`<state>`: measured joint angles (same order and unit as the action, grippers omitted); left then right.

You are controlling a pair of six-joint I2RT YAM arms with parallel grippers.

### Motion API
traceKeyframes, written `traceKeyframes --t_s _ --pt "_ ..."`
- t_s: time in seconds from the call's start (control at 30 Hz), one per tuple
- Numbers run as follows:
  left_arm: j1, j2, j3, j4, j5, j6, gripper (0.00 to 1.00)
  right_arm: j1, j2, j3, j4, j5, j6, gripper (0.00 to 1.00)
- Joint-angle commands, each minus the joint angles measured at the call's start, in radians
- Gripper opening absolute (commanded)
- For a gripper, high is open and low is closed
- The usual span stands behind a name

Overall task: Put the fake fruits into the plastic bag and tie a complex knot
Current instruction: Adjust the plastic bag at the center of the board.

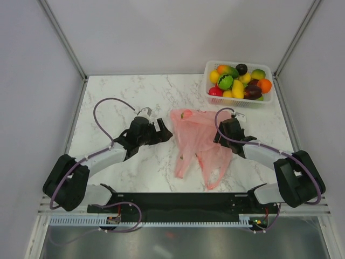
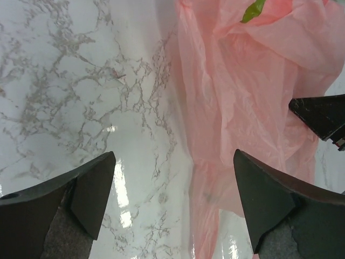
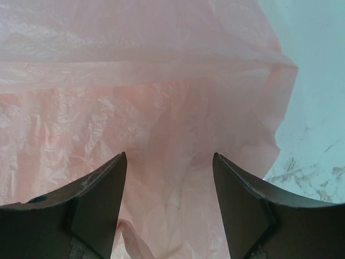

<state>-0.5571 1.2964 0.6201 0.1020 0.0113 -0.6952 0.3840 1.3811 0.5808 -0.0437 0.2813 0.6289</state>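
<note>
left end effector (image 2: 173, 152) apart | right end effector (image 3: 169, 154) apart over plastic bag (image 3: 161, 97) | basket (image 1: 237, 102) in top view only

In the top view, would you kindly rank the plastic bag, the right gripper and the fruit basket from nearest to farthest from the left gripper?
1. plastic bag, just right of the left gripper.
2. right gripper, on the bag's opposite edge.
3. basket, at the back right corner.

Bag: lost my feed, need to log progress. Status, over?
Left gripper open at the bag's edge. Right gripper open over it. Bag flat, untied; fruits in the basket. No obstruction seen.
</note>
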Motion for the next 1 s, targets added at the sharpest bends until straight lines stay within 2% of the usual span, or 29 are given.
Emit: traceKeyframes --t_s 0.0,0.23,0.37,0.53,0.6,0.63,0.7,0.73,0.83,0.9,0.97 --pt "-0.018 0.067 0.071 0.103 0.085 0.059 0.98 0.001 -0.001 0.036 0.01 -0.024 -0.02 0.73" --pt "-0.099 0.199 0.17 0.103 0.059 0.036 0.99 0.003 0.026 0.05 0.028 -0.051 -0.017 0.73" --pt "-0.121 0.276 0.208 0.123 0.056 0.022 0.99 0.001 0.032 0.05 0.03 -0.051 -0.017 0.73" --pt "-0.121 0.385 0.282 0.059 0.009 -0.013 0.96 0.001 0.022 0.051 0.028 -0.047 -0.02 0.73" --pt "-0.121 0.438 0.323 0.044 0.006 -0.012 0.85 0.001 0.022 0.051 0.027 -0.048 -0.02 0.73" --pt "-0.121 0.452 0.338 0.018 0.003 -0.007 0.59 0.001 0.024 0.05 0.027 -0.048 -0.02 0.73" --pt "-0.121 0.478 0.377 -0.016 -0.011 0.0 0.27 0.001 0.024 0.05 0.027 -0.048 -0.021 0.72" --pt "-0.121 0.478 0.382 -0.045 -0.042 0.012 0.03 0.001 0.024 0.05 0.025 -0.047 -0.023 0.72" --pt "-0.121 0.419 0.371 -0.096 -0.129 0.051 0.02 0.001 0.015 0.056 0.015 -0.042 -0.037 0.72" --pt "-0.121 0.371 0.377 -0.183 -0.198 0.091 0.02 0.007 0.025 0.073 -0.017 -0.054 -0.078 0.71" --pt "-0.121 0.356 0.4 -0.33 -0.276 0.144 0.02 0.048 0.051 0.14 -0.077 0.011 -0.106 0.71"
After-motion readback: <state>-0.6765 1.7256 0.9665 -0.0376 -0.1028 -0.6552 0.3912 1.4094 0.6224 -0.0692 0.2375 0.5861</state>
